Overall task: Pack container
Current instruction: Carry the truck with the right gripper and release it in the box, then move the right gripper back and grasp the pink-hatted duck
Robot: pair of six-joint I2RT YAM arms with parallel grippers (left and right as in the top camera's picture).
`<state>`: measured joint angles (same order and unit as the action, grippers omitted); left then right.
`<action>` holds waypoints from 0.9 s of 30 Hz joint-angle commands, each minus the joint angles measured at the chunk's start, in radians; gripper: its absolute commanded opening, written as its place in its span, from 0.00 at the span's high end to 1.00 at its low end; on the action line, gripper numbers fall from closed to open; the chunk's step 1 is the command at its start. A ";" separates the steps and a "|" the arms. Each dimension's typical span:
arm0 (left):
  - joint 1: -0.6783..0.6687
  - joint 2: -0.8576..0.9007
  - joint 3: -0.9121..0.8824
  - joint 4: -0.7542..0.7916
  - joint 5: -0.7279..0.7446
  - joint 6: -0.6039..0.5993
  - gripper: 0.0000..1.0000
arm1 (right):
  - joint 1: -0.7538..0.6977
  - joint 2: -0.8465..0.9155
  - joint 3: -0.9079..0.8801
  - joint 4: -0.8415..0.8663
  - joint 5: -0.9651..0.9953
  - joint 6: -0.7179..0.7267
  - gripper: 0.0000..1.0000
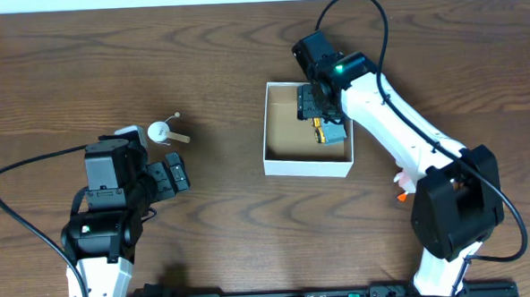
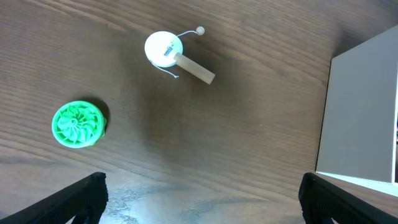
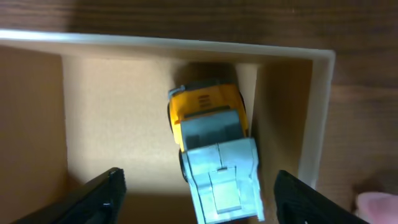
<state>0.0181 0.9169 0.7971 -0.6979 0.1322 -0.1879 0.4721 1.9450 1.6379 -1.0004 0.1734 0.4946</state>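
**Open box on a dark tabletop, one toy truck inside**

The tabletop (image 1: 225, 52) is dark brown wood with a strong wavy grain. It fills nearly the whole overhead view, and only a thin light strip shows beyond it along the top.

On the left side of that view, a small white disc (image 1: 158, 132) with a tan stick (image 2: 196, 70) and a thin wire lies just above the left arm. The left wrist view also shows a round green toy (image 2: 78, 123) at the left, well apart from the disc. A small pink toy with orange feet (image 1: 401, 196) sits beside the right arm's middle, too small to make out.

The container (image 1: 306, 167) stands right of centre with its open side up. It is square, so it has no long axis, and its walls run almost parallel to the frame edges. The right arm reaches over its upper right corner and covers part of it.

Inside, close to the right wall, lies a toy truck (image 3: 214, 155). In the right wrist view it runs top to bottom, yellow cab uppermost and grey bed lowermost.

The right gripper (image 3: 202, 205) hangs over the truck with its fingers (image 3: 93, 199) wide apart and not touching it. The left gripper (image 2: 214, 205) is over bare wood, its fingers also spread and holding nothing.
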 commanded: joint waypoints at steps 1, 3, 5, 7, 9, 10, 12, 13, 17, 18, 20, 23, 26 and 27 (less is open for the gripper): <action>0.004 0.003 0.021 0.003 0.006 -0.013 0.02 | -0.026 -0.038 0.125 -0.043 0.016 -0.073 0.17; 0.004 0.004 0.021 0.003 0.006 -0.013 0.02 | -0.056 -0.065 0.183 -0.094 0.022 -0.064 0.07; 0.004 0.004 0.021 0.003 0.007 -0.013 0.02 | -0.109 -0.101 0.236 -0.161 0.037 -0.021 0.01; 0.004 0.004 0.021 0.003 0.006 -0.013 0.02 | -0.178 -0.140 0.260 -0.226 0.040 0.017 0.01; 0.004 0.003 0.021 0.003 0.006 -0.013 0.02 | -0.263 -0.177 0.259 -0.298 0.034 0.040 0.01; 0.004 0.004 0.021 0.003 0.006 -0.013 0.02 | -0.299 -0.188 0.259 -0.333 0.032 0.040 0.01; 0.004 0.004 0.021 0.004 0.006 -0.013 0.02 | -0.381 -0.193 0.250 -0.417 0.033 0.032 0.01; 0.004 0.004 0.021 0.004 0.006 -0.013 0.02 | -0.412 -0.193 0.238 -0.442 0.029 0.020 0.01; 0.004 0.004 0.021 0.004 0.006 -0.013 0.02 | -0.476 -0.193 0.082 -0.433 0.018 -0.049 0.01; 0.004 0.005 0.021 0.004 0.006 -0.013 0.02 | -0.475 -0.193 0.035 -0.413 0.016 -0.058 0.01; 0.004 0.010 0.021 0.004 0.006 -0.013 0.02 | -0.458 -0.193 -0.088 -0.349 0.016 -0.066 0.01; 0.004 0.023 0.021 0.004 0.007 -0.013 0.02 | -0.425 -0.193 -0.241 -0.247 0.010 -0.066 0.01; 0.004 0.037 0.021 0.003 0.007 -0.013 0.02 | -0.409 -0.193 -0.386 -0.131 -0.013 -0.055 0.01; 0.004 0.042 0.021 0.003 0.006 -0.013 0.02 | -0.409 -0.193 -0.428 -0.093 -0.023 -0.054 0.01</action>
<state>0.0181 0.9451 0.7975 -0.6956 0.1322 -0.1875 0.0502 1.7576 1.2926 -1.1393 0.1741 0.4465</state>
